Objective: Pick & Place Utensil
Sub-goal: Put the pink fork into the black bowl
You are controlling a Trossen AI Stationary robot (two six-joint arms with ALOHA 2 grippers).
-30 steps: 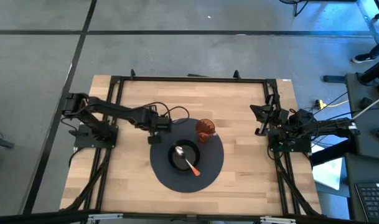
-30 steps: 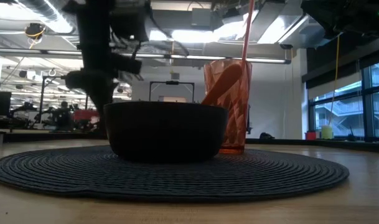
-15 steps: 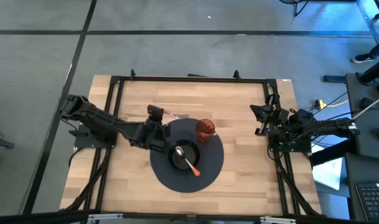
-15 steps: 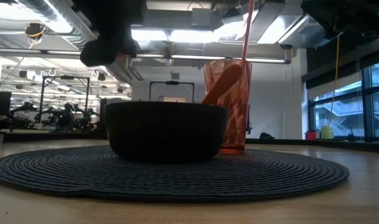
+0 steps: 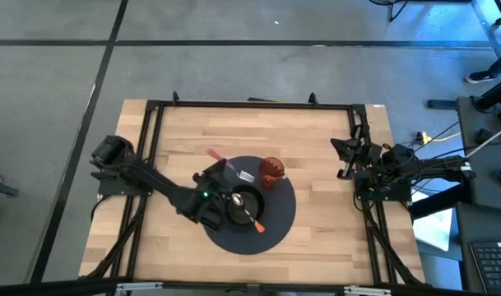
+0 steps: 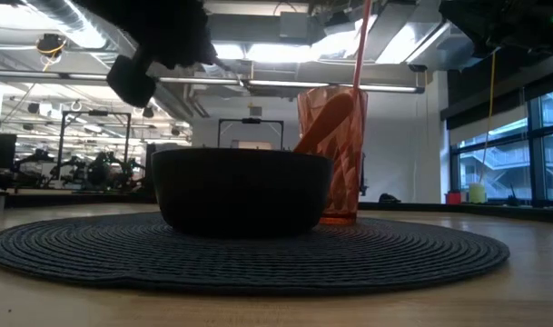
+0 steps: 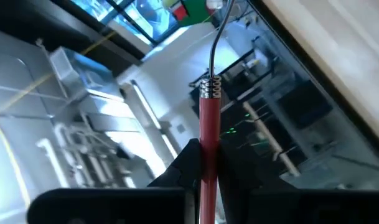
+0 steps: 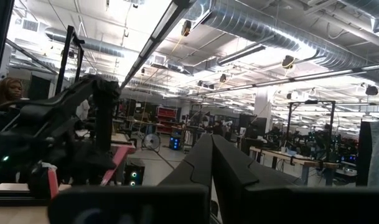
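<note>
My left gripper (image 5: 220, 167) is raised over the far-left part of the round dark placemat (image 5: 275, 234) and is shut on a red-handled utensil (image 5: 227, 164) with a thin metal neck. In the low view it shows as a dark mass (image 6: 162, 36) above the bowl. A black bowl (image 5: 240, 205) sits on the placemat with an orange spoon (image 5: 252, 219) lying in it, handle over the rim. An orange-red faceted cup (image 5: 272, 171) stands just beyond the bowl. My right gripper (image 5: 347, 156) waits shut at the table's right edge. My left gripper pinches the utensil's red handle (image 7: 208, 124) between its two fingers (image 7: 190, 158). The fingers lie along the handle and point sideways. The metal neck (image 7: 215, 43) sticks out past the fingertips. The utensil is lifted clear of the table, tilted, with its metal end (image 5: 244, 176) toward the cup.
A black frame (image 5: 250, 105) runs around the wooden table top (image 5: 332, 238). Bare wood lies left, right and beyond the placemat. A person (image 8: 7, 92) shows in the room behind, far from the table.
My left gripper has risen from table height at the placemat's far-left edge and tipped upward. The arm swung toward the near edge and over the placemat. The red-handled utensil came up with it, lifted clear, and its metal end now points toward the cup.
</note>
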